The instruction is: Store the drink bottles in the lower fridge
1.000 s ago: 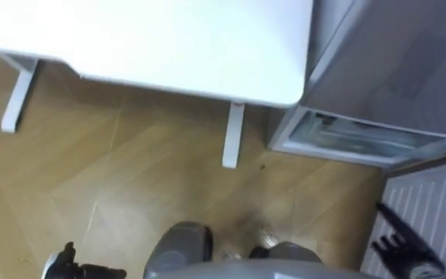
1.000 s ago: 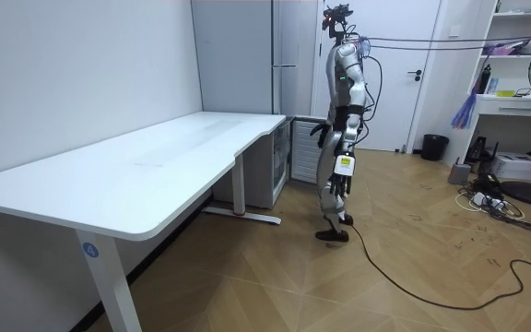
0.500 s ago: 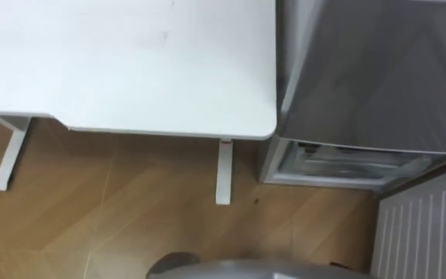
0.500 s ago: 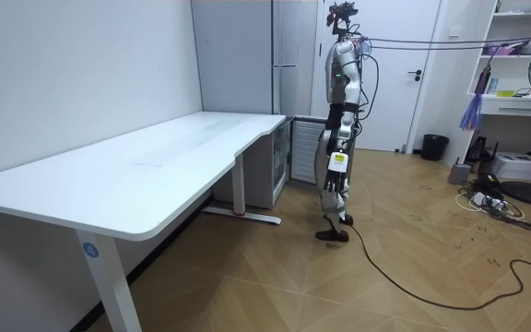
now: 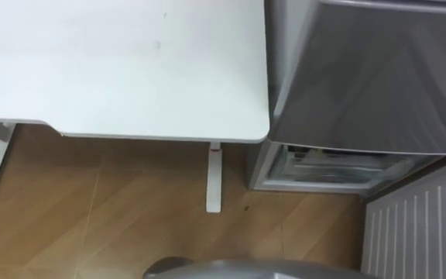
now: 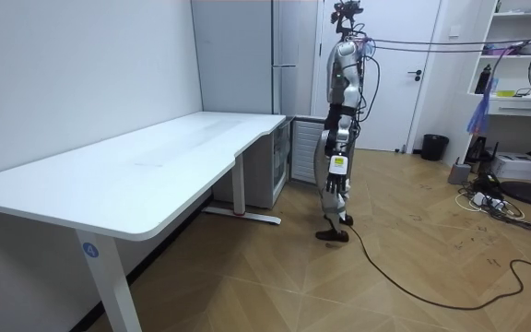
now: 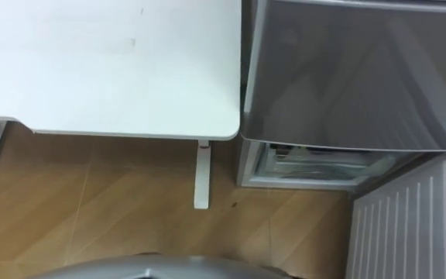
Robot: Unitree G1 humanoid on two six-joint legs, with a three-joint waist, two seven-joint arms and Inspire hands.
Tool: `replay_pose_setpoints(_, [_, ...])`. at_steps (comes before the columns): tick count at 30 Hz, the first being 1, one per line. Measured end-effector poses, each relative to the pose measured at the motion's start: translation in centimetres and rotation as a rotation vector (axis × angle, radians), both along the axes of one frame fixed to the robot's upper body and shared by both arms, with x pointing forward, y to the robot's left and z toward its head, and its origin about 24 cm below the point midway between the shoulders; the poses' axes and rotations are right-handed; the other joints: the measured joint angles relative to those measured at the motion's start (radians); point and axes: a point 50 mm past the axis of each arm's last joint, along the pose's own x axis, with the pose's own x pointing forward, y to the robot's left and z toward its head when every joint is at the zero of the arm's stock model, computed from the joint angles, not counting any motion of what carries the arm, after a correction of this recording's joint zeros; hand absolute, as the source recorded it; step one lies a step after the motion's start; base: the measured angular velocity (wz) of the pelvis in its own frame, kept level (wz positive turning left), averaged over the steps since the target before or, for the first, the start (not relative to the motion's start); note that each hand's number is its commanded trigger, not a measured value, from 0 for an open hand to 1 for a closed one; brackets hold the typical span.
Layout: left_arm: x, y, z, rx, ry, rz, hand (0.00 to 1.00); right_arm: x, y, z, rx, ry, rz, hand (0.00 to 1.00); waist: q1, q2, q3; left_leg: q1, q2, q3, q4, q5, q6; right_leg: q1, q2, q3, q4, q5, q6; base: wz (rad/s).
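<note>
1 white table (image 5: 122, 62) lies at the left, on 2 white legs (image 5: 214, 177) over the wood floor (image 5: 114, 225); just right of its corner stands 1 grey fridge (image 5: 370, 77); its lower compartment (image 5: 324, 167) is open at floor level, pale inside, its contents too blurred to tell; its 1 door (image 5: 416, 225), white and ribbed inside, is swung out at the right. In the room view the robot stands before the fridge, its left hand (image 6: 336, 177) hanging by its thigh; fingers apart or together, I cannot tell.
</note>
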Motion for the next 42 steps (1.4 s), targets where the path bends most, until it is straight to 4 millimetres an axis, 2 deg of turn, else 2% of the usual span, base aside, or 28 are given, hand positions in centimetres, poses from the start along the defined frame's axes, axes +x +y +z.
replay_pose_setpoints(6, [1.0, 0.0, -0.1, 0.001, -0.007, -0.005, 0.0, 0.0, -0.1, 0.0, -0.026, 0.022, 0.054, 0.0, -0.01, 0.005, -0.0004, 0.0, 0.002, 0.0, -0.011, 0.005, 0.004, 0.002, 0.003, 0.002, -0.003, 0.013, -0.001, -0.01])
replay_pose_setpoints(10, [1.6, 0.1, -0.1, 0.014, 0.01, -0.068, 0.0, 0.2, -0.2, 0.0, -0.046, 0.027, 0.067, 0.0, -0.014, 0.008, -0.0001, -0.001, 0.005, 0.007, -0.01, 0.006, 0.005, 0.005, 0.007, 0.006, -0.015, 0.023, -0.002, -0.04])
replay_pose_setpoints(14, [2.1, 0.1, -0.1, 0.024, 0.018, -0.124, 0.0, 0.4, -0.2, 0.0, -0.048, 0.023, 0.077, 0.0, -0.018, 0.008, -0.0003, 0.0, 0.014, 0.02, -0.01, 0.006, 0.005, 0.0, 0.01, 0.027, -0.015, 0.025, -0.002, -0.09])
replay_pose_setpoints(20, [3.0, 0.0, -0.1, 0.03, 0.02, -0.165, 0.0, 1.2, -0.3, 0.0, -0.064, 0.021, 0.154, 0.0, -0.027, 0.008, -0.0004, 0.001, 0.015, 0.028, -0.01, 0.006, 0.005, -0.001, 0.017, 0.044, -0.017, 0.032, -0.004, -0.05])
replay_pose_setpoints(25, [3.0, -0.1, -0.1, 0.03, 0.026, -0.171, 0.0, 2.0, -0.4, 0.1, -0.095, 0.009, 0.206, 0.0, -0.029, 0.007, -0.0004, 0.01, 0.016, 0.034, -0.011, 0.006, 0.004, 0.001, 0.018, 0.057, -0.016, 0.032, -0.004, -0.05])
replay_pose_setpoints(30, [3.0, -0.1, -0.1, 0.035, 0.029, -0.192, 0.0, 3.3, -0.4, 0.3, -0.146, -0.017, 0.315, 0.0, -0.031, 0.003, -0.0013, 0.014, 0.017, 0.039, -0.012, 0.006, 0.005, 0.0, 0.019, 0.062, -0.015, 0.033, -0.005, -0.03])
replay_pose_setpoints(34, [3.5, 0.1, 0.0, 0.045, 0.003, -0.197, 0.0, 5.1, -0.8, 0.7, -0.235, -0.053, 0.428, 0.0, -0.035, -0.013, -0.008, 0.017, 0.018, 0.053, -0.022, 0.008, 0.003, -0.005, 0.02, 0.083, -0.015, 0.033, -0.005, -0.1])
replay_pose_setpoints(36, [3.7, 0.3, 0.1, 0.054, -0.009, -0.194, 0.0, 5.9, -1.2, 1.0, -0.293, -0.074, 0.469, 0.0, -0.047, -0.016, -0.0078, 0.018, 0.016, 0.052, -0.027, 0.012, 0.004, -0.005, 0.019, 0.084, -0.015, 0.034, -0.005, 0.0])
replay_pose_setpoints(42, [4.8, 0.5, 0.5, 0.085, -0.066, -0.204, 0.0, 10.3, -2.9, 4.0, -0.563, -0.259, 0.535, 0.0, -0.076, -0.023, -0.0112, 0.022, 0.014, 0.06, -0.032, 0.019, 0.006, -0.016, 0.017, 0.087, -0.015, 0.039, -0.004, -0.05])
